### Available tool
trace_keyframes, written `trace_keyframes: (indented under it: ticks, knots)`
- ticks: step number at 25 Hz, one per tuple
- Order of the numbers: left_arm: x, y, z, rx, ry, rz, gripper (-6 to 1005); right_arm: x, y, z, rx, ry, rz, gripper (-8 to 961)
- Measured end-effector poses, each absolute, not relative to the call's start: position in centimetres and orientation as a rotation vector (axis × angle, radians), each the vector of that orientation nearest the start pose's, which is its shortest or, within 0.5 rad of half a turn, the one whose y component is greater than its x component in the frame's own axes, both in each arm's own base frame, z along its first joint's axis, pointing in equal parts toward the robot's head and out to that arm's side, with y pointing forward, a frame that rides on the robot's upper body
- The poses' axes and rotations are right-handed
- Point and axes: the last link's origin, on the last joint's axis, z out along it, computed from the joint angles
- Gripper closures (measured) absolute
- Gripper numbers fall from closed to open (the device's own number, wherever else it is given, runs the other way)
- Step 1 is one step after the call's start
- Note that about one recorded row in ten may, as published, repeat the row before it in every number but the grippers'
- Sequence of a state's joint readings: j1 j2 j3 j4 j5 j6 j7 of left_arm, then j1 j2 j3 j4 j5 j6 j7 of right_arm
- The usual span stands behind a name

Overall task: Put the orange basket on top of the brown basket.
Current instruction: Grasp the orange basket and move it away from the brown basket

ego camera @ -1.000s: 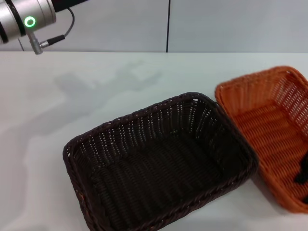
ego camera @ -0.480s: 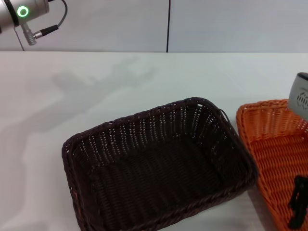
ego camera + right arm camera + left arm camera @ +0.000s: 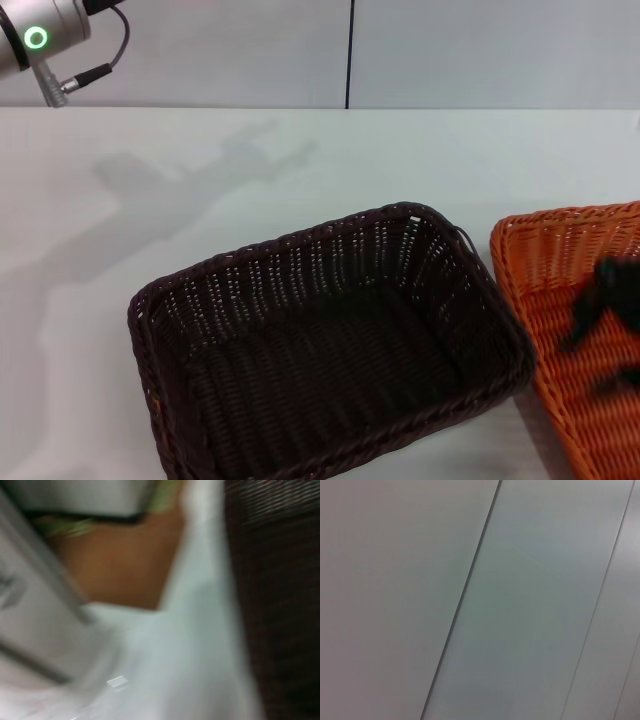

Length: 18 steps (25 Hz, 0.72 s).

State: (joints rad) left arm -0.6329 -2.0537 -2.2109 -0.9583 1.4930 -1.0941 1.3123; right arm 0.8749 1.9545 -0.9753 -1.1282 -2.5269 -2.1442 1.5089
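- The dark chocolate-brown rectangular woven wicker basket [image 3: 330, 345] sits open side up on the white tabletop [image 3: 300, 160]. Nothing lies in it, so it is ready to take another basket on top.
- The bright orange rectangular woven wicker basket [image 3: 575, 330] rests just to the right of the brown basket, near rim to near rim, and is cut off by the edge of the head view. It is level with the brown one, not above it, so by my reading the stacking has not begun.
- A dark smeared shape, which I take for the right end effector [image 3: 605, 305], hangs over the inside of the orange basket, well to the right of the brown basket. It is moving there, without a grip on the orange rim or wall. It is part open, not clenched or grasping the weave.
- The right wrist view shows an orange patch [image 3: 125, 565] beside the dark weave [image 3: 280, 595], with a strip of tabletop between.
- The left arm [image 3: 40, 35] is held high, far behind and left of the brown basket, out of the way. Its end effector is not visible, and its wrist camera faces only a plain wall [image 3: 520, 605].
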Motion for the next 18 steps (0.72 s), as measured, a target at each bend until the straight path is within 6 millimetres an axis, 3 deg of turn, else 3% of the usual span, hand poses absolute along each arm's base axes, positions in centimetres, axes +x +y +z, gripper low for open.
trace_keyframes:
  ticks: [4,7,18]
  knots:
    - [-14.9,43.4,8.3,-2.217,-0.708,-1.109,138,16.1,38.0,9.9,-3.041,-0.178,-0.401,449]
    - [-15.0,43.3,8.3,-2.213,-0.712,-1.117,138,16.8,39.4,10.2,-2.935,-0.134,-0.378,449]
    - [-15.0,43.5,8.4,-2.202,-0.713,-1.117,138,18.6,41.5,9.0,-2.808,-0.019,-0.414,445]
